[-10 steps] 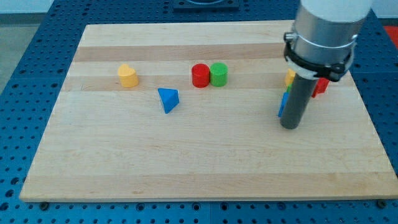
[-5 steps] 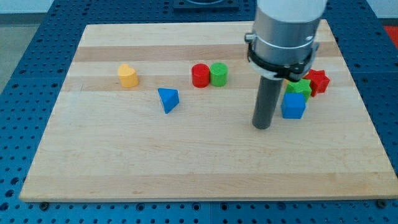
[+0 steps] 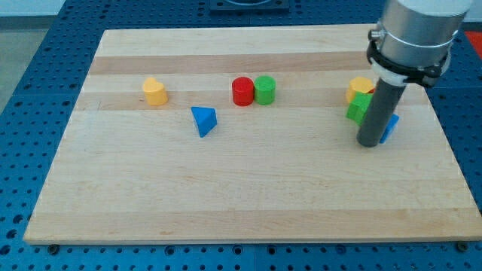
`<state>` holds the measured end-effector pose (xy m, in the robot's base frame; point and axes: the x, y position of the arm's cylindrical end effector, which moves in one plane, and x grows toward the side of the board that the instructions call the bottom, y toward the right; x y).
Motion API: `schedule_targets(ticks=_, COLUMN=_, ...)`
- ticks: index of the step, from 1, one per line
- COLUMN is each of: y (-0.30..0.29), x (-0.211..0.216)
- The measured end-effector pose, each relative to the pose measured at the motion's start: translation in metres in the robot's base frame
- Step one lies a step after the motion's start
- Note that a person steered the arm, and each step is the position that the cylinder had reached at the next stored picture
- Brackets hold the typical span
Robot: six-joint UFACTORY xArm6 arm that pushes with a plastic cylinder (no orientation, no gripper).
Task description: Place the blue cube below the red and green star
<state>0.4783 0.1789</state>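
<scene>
my tip (image 3: 369,143), a bare rod gripping nothing, touches the blue cube (image 3: 390,128) behind it; pushing upward risks knocking the green star (image 3: 359,108) just above-left.

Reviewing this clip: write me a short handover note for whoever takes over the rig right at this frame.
My tip rests on the wooden board at the view's right, in front of the blue cube, which it mostly hides.
The green star sits just above-left of the tip, beside a yellow block.
The red star is hidden behind the arm.
Done: the blue cube is near the green star.
Left: confirm it lies below both stars.
</scene>
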Motion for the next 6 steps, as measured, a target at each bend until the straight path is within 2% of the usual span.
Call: schedule_targets(ticks=6, y=0.0065, x=-0.0087)
